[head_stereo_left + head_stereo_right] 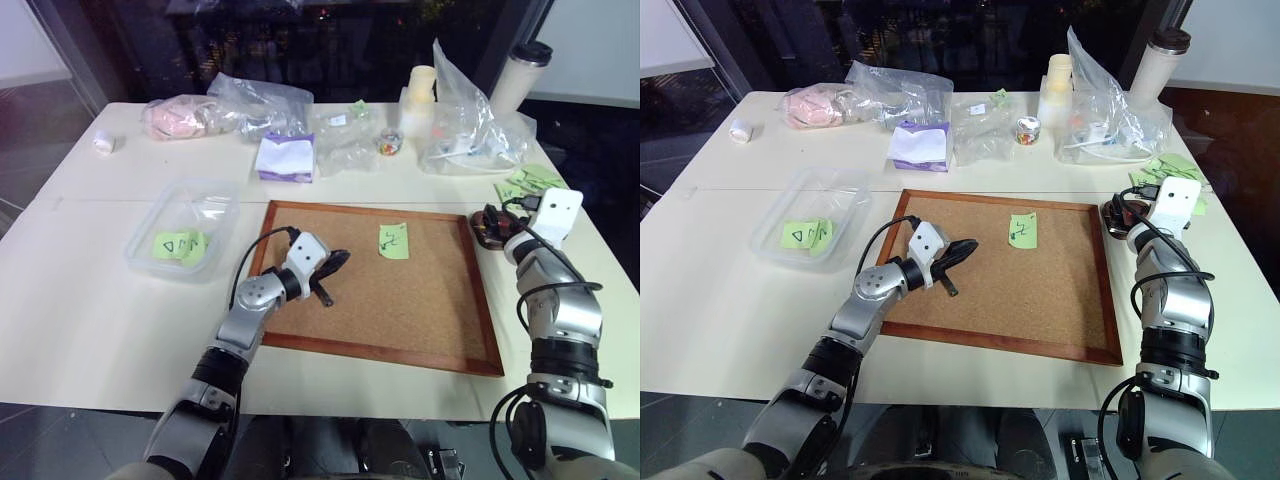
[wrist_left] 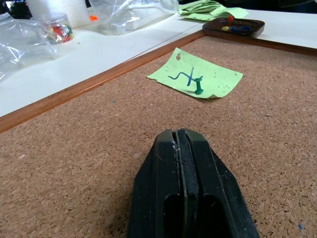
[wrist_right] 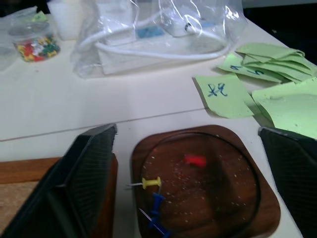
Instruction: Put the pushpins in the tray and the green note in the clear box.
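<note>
Right gripper (image 3: 188, 173) has its fingers spread wide with nothing between them, hanging right over the tray (image 3: 233, 218). In the tray there's a red pin (image 3: 195, 159), a yellow pin (image 3: 151, 183) and a couple of blue pins (image 3: 157, 208) lying loose. The tray sits on the table just off the right edge of the corkboard (image 1: 420, 320), with a pile of pale green slips (image 3: 267, 64) a bit beyond it.

Left gripper (image 2: 184, 163) is pinched fully closed, empty, hovering low over the cork and pointing toward the green note (image 2: 195, 78). The note lies on the board's far half with a green pin (image 2: 198, 85) stuck in it.

The clear box (image 1: 150, 215) is off the board's left side, well away from the note, and has a triangle-marked green note (image 1: 180, 245) inside.
</note>
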Available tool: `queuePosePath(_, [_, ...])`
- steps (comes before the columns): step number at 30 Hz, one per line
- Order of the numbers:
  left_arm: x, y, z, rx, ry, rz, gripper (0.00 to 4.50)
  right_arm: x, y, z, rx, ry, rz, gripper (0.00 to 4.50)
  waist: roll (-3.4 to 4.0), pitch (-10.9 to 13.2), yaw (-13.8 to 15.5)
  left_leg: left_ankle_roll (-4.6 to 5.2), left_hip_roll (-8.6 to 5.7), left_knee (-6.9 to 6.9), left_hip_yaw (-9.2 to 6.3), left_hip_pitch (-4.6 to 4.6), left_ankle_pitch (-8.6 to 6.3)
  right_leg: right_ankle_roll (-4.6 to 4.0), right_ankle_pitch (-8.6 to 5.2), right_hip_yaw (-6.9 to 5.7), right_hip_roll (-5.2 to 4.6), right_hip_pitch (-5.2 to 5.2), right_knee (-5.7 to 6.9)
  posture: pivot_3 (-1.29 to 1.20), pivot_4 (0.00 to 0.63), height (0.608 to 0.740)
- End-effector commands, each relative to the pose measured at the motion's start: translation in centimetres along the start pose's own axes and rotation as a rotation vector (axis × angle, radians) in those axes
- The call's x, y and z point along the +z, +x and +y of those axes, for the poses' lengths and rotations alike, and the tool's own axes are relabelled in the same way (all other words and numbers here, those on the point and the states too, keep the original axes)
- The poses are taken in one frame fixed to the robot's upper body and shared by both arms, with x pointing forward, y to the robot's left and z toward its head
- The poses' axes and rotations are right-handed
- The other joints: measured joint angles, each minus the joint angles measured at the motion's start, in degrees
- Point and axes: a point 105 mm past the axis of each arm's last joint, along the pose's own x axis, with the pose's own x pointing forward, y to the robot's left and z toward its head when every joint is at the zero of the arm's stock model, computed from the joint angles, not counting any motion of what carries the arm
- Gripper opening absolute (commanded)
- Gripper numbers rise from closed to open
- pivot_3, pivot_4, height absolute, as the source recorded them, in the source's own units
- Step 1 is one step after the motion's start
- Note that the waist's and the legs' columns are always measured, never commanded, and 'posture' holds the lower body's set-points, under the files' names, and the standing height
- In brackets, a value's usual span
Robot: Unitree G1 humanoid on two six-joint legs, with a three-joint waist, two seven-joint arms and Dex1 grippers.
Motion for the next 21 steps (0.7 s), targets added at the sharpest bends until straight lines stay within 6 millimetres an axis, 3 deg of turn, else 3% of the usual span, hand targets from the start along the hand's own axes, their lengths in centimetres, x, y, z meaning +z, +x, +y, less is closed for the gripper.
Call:
queuePosePath(1, [-4.8,-1.1,-1.6,-0.035,-0.075,0.173,0.0,2.0,-1.0,2.7,0.148,0.001,-0.068,4.44,0.0,0.0,0.0,0.0,0.0,0.0,0.0,0.0,0.0,0.0,0.0,0.0,0.0,0.0,0.0,0.0,0.15,0.74])
queuePosePath(4, [-4.4,-1.2,-1.1,-0.016,-0.088,0.157,0.0,1.5,-4.3,8.7,0.477,-0.042,-0.042,4.44,0.0,0.0,-0.1,0.01,0.01,-0.01,-0.01,-0.01,-0.01,0.0,0.0,0.0,0.01,-0.02,-0.01,0.0,0.15,0.74])
queuePosePath(7, [-4.2,-1.4,-0.9,-0.009,-0.091,0.153,0.0,-0.1,-6.7,12.3,0.648,-0.082,0.016,4.44,-0.01,0.0,-0.2,0.04,0.07,-0.05,-0.03,-0.02,-0.03,0.0,-0.01,0.0,0.06,-0.03,-0.04,0.0,0.15,0.74])
queuePosePath(13, [-4.0,-1.2,-0.6,0.009,-0.089,0.145,0.0,-3.2,-6.8,14.5,0.709,-0.171,0.091,4.44,-0.06,0.0,-0.1,0.04,0.05,-0.05,-0.02,-0.02,-0.03,-0.01,-0.01,-0.02,0.06,-0.04,-0.06,0.0,0.15,0.74])
queuePosePath(21, [-3.9,-1.4,-0.6,0.018,-0.072,0.141,0.0,-4.2,-4.4,15.0,0.657,-0.182,0.087,4.44,-0.07,0.0,-0.1,0.03,0.03,-0.05,-0.01,-0.01,-0.02,-0.01,-0.01,-0.01,0.07,-0.05,-0.04,0.0,0.15,0.74])
